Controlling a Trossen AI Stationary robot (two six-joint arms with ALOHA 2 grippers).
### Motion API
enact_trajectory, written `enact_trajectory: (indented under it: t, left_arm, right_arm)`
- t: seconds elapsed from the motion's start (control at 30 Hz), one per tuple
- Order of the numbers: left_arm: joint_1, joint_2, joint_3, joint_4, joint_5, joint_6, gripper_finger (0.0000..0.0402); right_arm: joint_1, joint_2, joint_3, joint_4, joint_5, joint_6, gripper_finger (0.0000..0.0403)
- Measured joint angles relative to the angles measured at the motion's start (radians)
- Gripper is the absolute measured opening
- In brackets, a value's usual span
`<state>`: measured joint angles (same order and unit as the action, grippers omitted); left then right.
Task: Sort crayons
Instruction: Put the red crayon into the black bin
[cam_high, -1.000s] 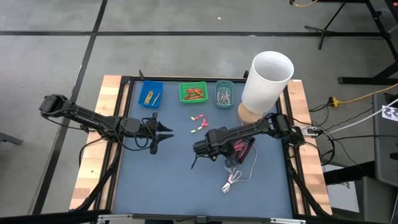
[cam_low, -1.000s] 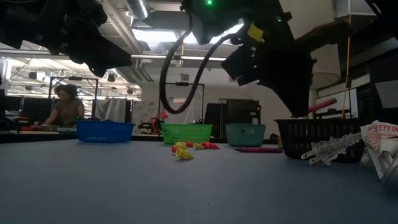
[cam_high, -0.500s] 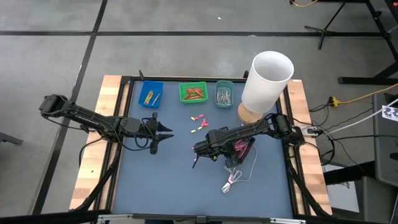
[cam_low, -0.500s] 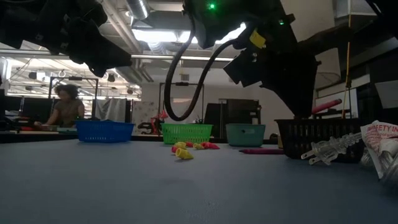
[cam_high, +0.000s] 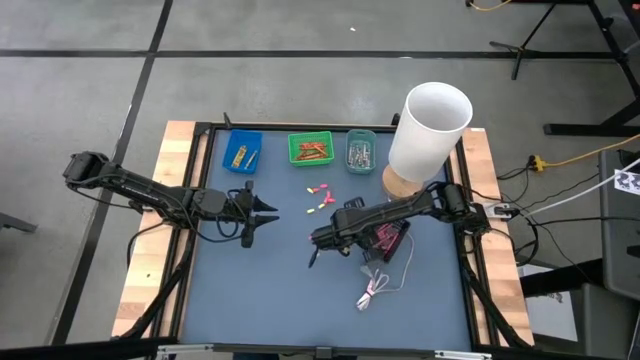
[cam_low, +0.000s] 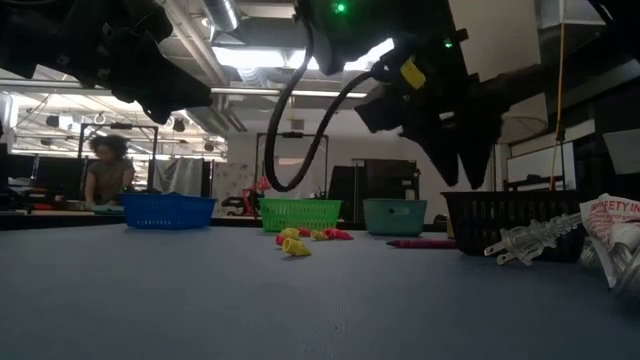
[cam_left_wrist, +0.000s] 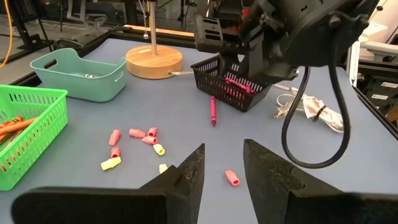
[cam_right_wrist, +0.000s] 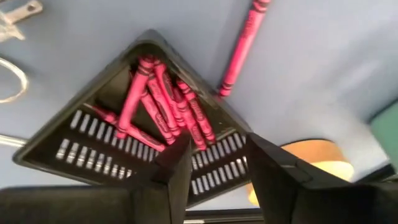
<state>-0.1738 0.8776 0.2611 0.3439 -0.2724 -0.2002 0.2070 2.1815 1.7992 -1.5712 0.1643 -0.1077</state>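
Right gripper (cam_high: 318, 240) hangs mid-table beside the black basket (cam_right_wrist: 81, 155), fingers parted, nothing between them. Pink crayons (cam_right_wrist: 165, 99) piled inside that basket; one more pink crayon (cam_left_wrist: 212, 111) lies on the blue mat (cam_high: 280, 290) just outside it. Small pink and yellow pieces (cam_left_wrist: 134, 146) are scattered near the green tray (cam_high: 310, 150). Left gripper (cam_high: 262, 214) waits at the left, fingers apart and empty.

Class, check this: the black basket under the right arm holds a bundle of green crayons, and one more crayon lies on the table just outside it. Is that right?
Not quite. The crayons in the black basket are pink, not green, as the right wrist view shows. The rest stands: one more pink crayon lies on the table just outside the basket.
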Motion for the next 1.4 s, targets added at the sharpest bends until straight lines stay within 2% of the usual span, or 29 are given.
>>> enact_trajectory:
  t: [0.27, 0.4, 0.57, 0.73, 0.83, 1.07, 1.27, 1.4]
  left_arm:
    - [0.000, 0.000, 0.000, 0.000, 0.000, 0.000, 0.0096]
    - [0.000, 0.000, 0.000, 0.000, 0.000, 0.000, 0.0096]
    - [0.000, 0.000, 0.000, 0.000, 0.000, 0.000, 0.0096]
    - [0.000, 0.000, 0.000, -0.003, 0.000, 0.000, 0.0096]
    - [0.000, 0.000, 0.000, -0.009, 0.000, 0.000, 0.0096]
    - [0.000, 0.000, 0.000, -0.014, 0.000, 0.000, 0.0096]
    - [0.000, 0.000, 0.000, -0.014, 0.000, 0.000, 0.0096]
    - [0.000, 0.000, 0.000, -0.014, 0.000, 0.000, 0.0096]
  right_arm:
    - [0.000, -0.002, 0.088, 0.005, 0.058, -0.018, 0.0148]
    - [0.000, -0.002, 0.105, 0.093, 0.084, -0.022, 0.0147]
    - [-0.005, 0.009, 0.105, 0.247, 0.025, -0.028, 0.0147]
    - [-0.034, 0.023, 0.103, 0.261, 0.000, -0.028, 0.0147]
    - [-0.063, 0.022, 0.068, 0.292, -0.012, -0.028, 0.0147]
    - [-0.130, 0.023, -0.059, 0.326, -0.126, -0.027, 0.0147]
    - [-0.145, 0.018, -0.168, 0.398, -0.131, -0.028, 0.0147]
    - [-0.143, 0.016, -0.185, 0.418, -0.127, -0.028, 0.0147]
